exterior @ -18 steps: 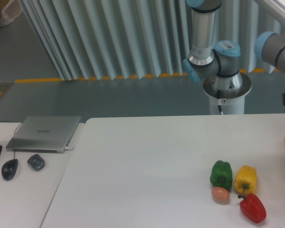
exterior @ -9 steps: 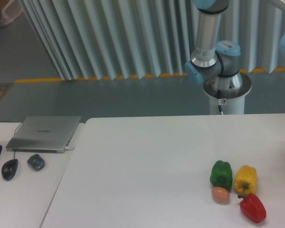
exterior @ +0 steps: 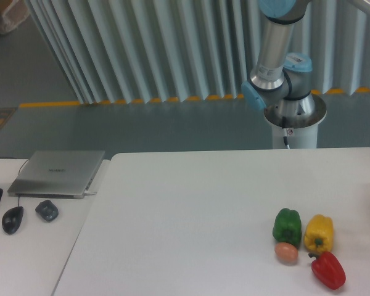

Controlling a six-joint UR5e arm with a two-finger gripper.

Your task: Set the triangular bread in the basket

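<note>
The triangular bread and the basket are out of view. My gripper is out of view too, past the right edge of the frame. Only the arm's base (exterior: 294, 110) and its lower links (exterior: 275, 46) show, behind the far edge of the white table (exterior: 191, 209).
A green pepper (exterior: 287, 226), a yellow pepper (exterior: 319, 233), a red pepper (exterior: 327, 270) and a small brown egg (exterior: 286, 252) sit at the table's front right. A laptop (exterior: 58, 172), a mouse (exterior: 12, 219) and a dark small object (exterior: 47, 210) lie on the left table.
The wrist and an orange-tan lump at the right edge have left the frame to the right. The arm's upright link has leaned a little to the right. The peppers and egg have not moved.
</note>
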